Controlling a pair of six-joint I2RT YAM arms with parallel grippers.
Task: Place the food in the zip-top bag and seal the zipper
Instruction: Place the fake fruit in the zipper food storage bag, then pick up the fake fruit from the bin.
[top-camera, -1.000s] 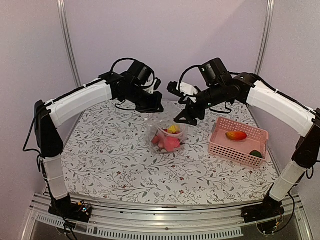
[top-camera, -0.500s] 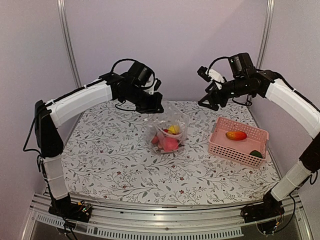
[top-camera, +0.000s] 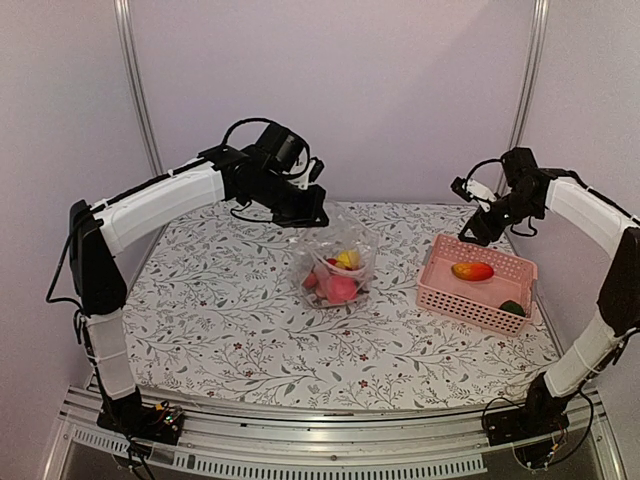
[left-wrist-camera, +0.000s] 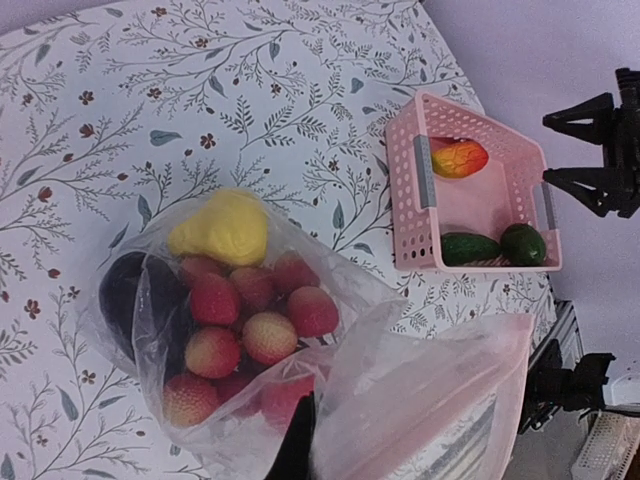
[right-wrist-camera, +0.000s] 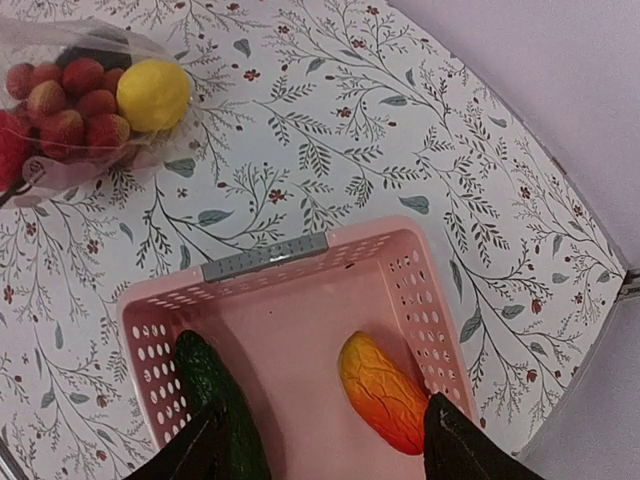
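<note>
Right wrist — jaws apart over basket (right-wrist-camera: 300, 340)

The clear, crinkly bag (top-camera: 352, 240) sits near the middle of the worktop (top-camera: 220, 300). Its bottom rests there and its top is drawn up where my left claw (top-camera: 306, 214) pinches it. The upper flap looks pinkish, and I cannot pick out the zipper strip clearly. Inside lie a yellow lemon (left-wrist-camera: 220, 225), a heap of red round fruits (left-wrist-camera: 250, 320) and a dark purple eggplant (left-wrist-camera: 122, 295) at one side. Well apart, in the pink basket (left-wrist-camera: 405, 200), lie the orange-red piece (left-wrist-camera: 460, 158) and the long green cucumber (left-wrist-camera: 470, 248), with a rounder green piece (left-wrist-camera: 523, 243) just beside it.
</note>
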